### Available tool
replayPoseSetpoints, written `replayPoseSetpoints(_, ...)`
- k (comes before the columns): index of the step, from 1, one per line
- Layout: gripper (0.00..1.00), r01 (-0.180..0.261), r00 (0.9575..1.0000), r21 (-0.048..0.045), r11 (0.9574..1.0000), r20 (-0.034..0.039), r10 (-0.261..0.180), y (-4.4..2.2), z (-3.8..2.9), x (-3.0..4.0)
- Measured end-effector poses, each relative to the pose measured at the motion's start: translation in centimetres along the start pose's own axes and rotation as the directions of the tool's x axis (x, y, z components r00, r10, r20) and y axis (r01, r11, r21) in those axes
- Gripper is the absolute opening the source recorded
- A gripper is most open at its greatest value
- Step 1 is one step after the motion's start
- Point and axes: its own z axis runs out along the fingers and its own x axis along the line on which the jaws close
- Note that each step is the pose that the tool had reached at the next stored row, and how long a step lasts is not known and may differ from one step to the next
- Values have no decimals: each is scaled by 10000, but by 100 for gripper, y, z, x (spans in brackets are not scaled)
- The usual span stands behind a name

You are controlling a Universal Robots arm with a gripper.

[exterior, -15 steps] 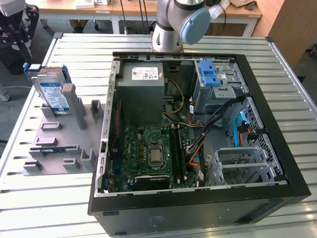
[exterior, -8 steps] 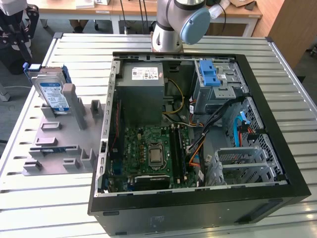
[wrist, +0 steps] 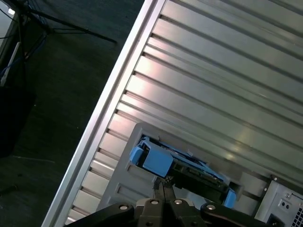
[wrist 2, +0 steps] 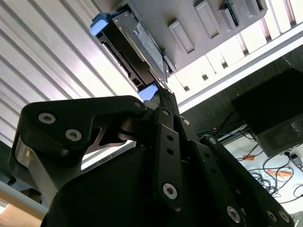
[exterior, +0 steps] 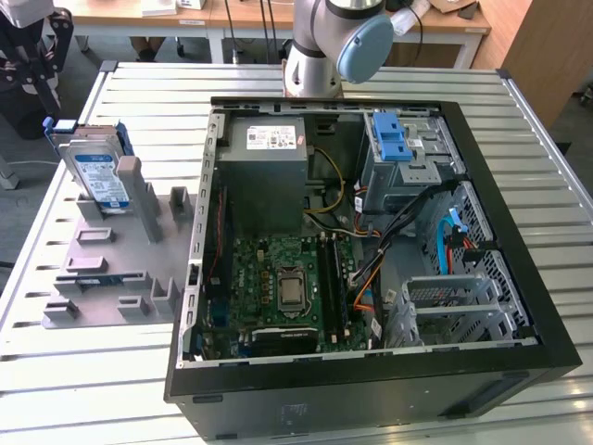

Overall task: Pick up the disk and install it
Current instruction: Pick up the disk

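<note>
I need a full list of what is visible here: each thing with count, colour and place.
disk: one, silver with blue frame, upright in the holder
holder: one, grey, on the table, the exterior view's left of the case
case: one, black, open, on the table
power supply: one, grey, inside the case
motherboard: one, green, inside the case
latch: one, blue, inside the case
table: one, silver, slatted, under everything
arm: one, grey and blue, behind the case
gripper: one, black, shut, close to the disk
</note>
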Motion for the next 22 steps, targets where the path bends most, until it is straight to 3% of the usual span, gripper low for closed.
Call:
replayPoseSetpoints(12, 11, 663, 9978, 16, 9978, 24, -663, 0, 0, 0)
replayPoseSetpoints(22, 11, 1320, 9912, 32, 9913, 46, -1320, 0, 1, 0)
